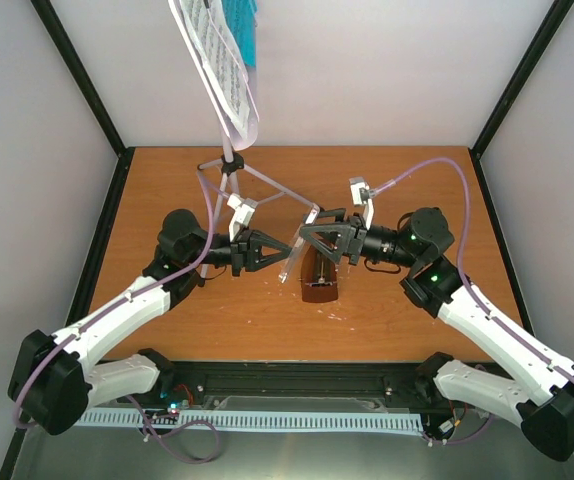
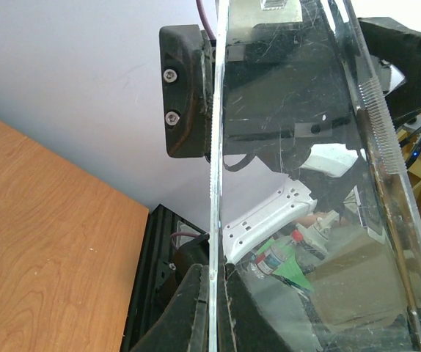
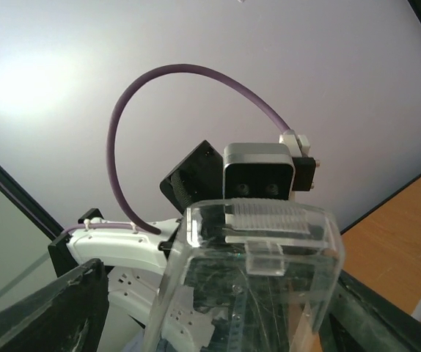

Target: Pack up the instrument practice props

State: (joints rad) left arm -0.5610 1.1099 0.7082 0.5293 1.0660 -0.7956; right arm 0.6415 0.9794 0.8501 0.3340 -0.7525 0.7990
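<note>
The clear cover (image 1: 299,248) hangs tilted at the middle of the overhead frame, just above the brown metronome (image 1: 319,282), which stands on the table (image 1: 167,300) right below centre. My left gripper (image 1: 279,252) comes in from the left and is clenched on the cover's edge. My right gripper (image 1: 319,238) reaches in from the right at the same spot.

From above, the cover is only a pale slanting strip, and I cannot tell how my right fingers meet it. My left wrist view shows that hand's grip plainly. The cover's ribbed edge runs top to bottom through the middle of the frame. My dark fingers meet on it at bottom centre, and the other gripper shows through the scratched plastic.

My right wrist view shows the cover end-on at bottom centre, its ridged top facing me. My two fingers (image 3: 42,308) stand spread at the lower corners. There is a gap between the left finger and the plastic, so this hand is released rather than grasping. A purple cable (image 3: 115,132) arcs through the upper left.

Only the overhead view shows the rest. The stand (image 1: 232,165) is at upper centre, its tripod on the table's far edge. The sheet music (image 1: 217,60) and teal booklet (image 1: 239,30) lean on its desk at the top of the frame, well apart from both hands.
</note>
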